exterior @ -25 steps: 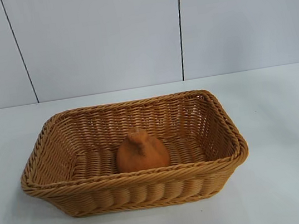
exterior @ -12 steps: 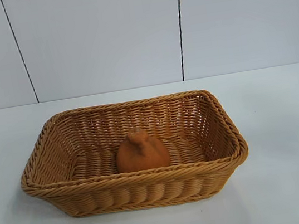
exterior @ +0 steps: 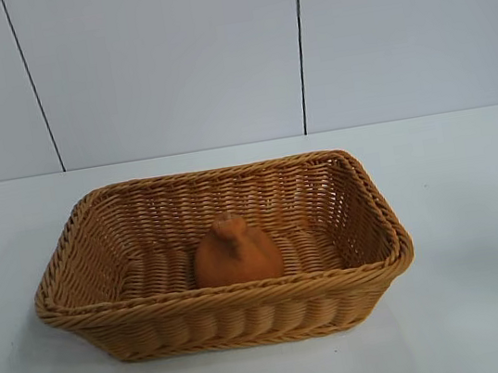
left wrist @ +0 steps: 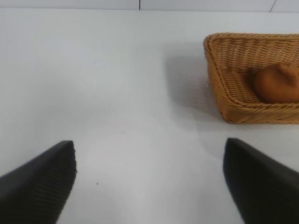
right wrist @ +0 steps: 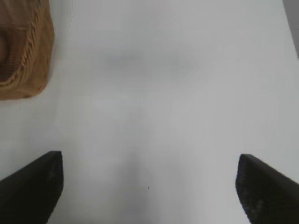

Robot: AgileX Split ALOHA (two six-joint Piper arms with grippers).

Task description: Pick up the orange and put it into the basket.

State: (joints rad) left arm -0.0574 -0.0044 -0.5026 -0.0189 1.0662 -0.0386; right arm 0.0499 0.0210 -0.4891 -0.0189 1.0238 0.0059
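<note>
The orange point(exterior: 236, 253), dull orange-brown with a small knob on top, sits on the floor of the wicker basket point(exterior: 99, 312), near its front wall. It also shows in the left wrist view point(left wrist: 276, 84) inside the basket point(left wrist: 243, 112). A corner of the basket shows in the right wrist view point(right wrist: 32, 70). Neither arm shows in the exterior view. My left gripper point(left wrist: 149, 179) is open and empty over bare table, well away from the basket. My right gripper point(right wrist: 149, 184) is open and empty over bare table on the basket's other side.
The white table point(exterior: 477, 209) runs to a pale panelled wall point(exterior: 164, 58) behind the basket.
A dark part of the right arm at the exterior view's right edge has withdrawn out of view. The orange and basket have not moved.
</note>
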